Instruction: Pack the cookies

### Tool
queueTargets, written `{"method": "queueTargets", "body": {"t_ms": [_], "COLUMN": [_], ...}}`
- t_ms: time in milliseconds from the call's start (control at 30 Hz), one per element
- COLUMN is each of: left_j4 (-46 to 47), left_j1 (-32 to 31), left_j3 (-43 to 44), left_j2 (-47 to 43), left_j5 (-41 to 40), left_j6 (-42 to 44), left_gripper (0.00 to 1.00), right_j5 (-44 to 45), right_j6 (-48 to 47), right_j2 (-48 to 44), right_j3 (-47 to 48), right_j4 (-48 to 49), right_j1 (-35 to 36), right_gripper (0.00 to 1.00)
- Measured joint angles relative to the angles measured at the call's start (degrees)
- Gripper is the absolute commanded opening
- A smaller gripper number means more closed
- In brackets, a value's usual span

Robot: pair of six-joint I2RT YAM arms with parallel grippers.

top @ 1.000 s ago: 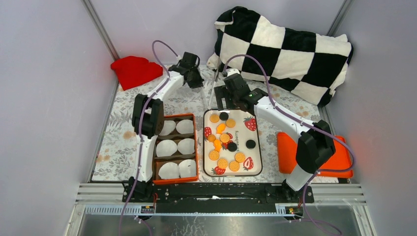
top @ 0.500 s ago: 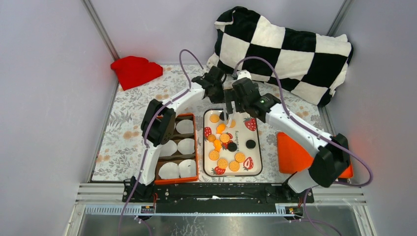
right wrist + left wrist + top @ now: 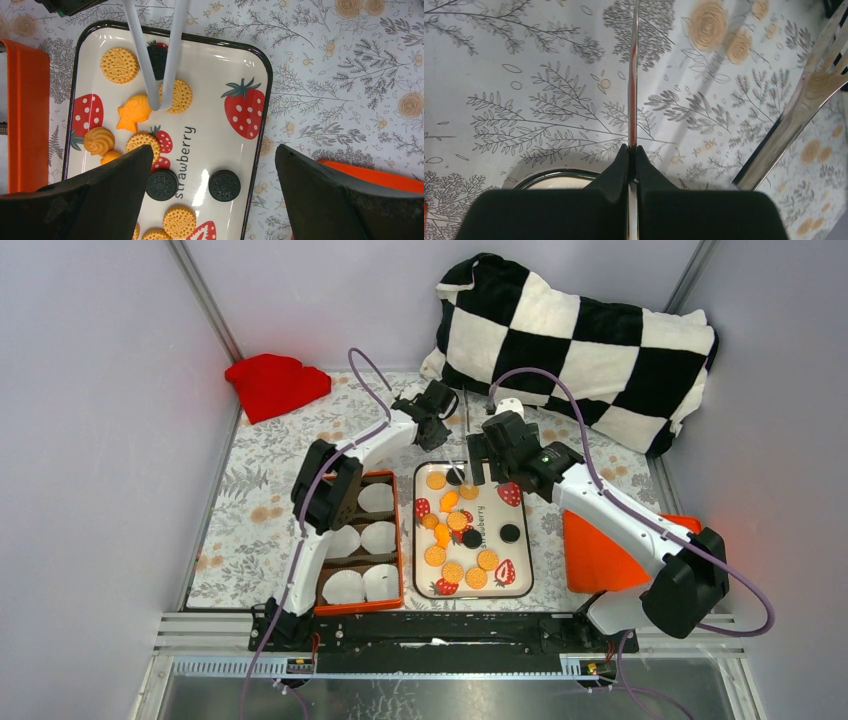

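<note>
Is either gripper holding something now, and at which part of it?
The left gripper is shut on one arm of the metal tongs; the other arm is free. The right gripper is open and holds nothing.

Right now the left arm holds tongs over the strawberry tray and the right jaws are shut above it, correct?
No, the right gripper has its jaws wide open above the tray; the right wrist view shows it. The left gripper holds the tongs over it.
</note>
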Motion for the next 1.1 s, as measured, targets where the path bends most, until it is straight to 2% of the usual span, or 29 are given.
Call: {"method": "queueTargets", "body": {"t_ms": [133, 367, 433, 567, 633, 767, 900, 1100], "left_j4": [-1.1, -1.8, -1.6, -0.9, -0.4, 2.1, 5.2, 6.9], "left_j1": [0.3, 0.9, 1.3, 2.4, 2.9, 3.5, 3.1, 0.4], "left_j3": [0.0, 2.6, 3.5, 3.7, 3.7, 3.1, -4.0, -13.7], "left_j2": [1.3, 5.4, 6.1, 6.1, 6.1, 5.8, 0.1, -19.2], "left_j5": [-2.2, -3.7, -3.7, -3.8, -3.5, -2.3, -1.9, -7.9], "left_j6": [-3.9, -7.8, -8.2, -8.6, -8.3, -7.5, -5.7, 1.9], "left_gripper": [0.0, 0.2, 0.31, 0.6, 0.66, 0.71, 0.77, 0.84], "right_j5": [0.0, -0.1, -0.2, -0.7, -1.1, -1.4, -1.9, -3.1], "right_j6": [0.0, -0.1, -0.1, -0.3, -0.4, -0.9, -1.9, -3.8], "right_j2": [0.0, 2.9, 3.9, 4.7, 4.8, 6.1, 10.8, 26.7], "right_j3": [0.0, 0.9, 1.2, 1.3, 1.3, 1.9, 5.0, 20.6], "right_j4": [0.0, 0.2, 0.1, 0.2, 0.3, 1.0, 1.3, 0.6], "right_j1": [0.0, 0.0, 0.0, 0.0, 0.0, 0.0, 0.0, -0.4], "right_gripper": [1.0, 1.0, 1.0, 1.0, 1.0, 1.0, 1.0, 1.0]}}
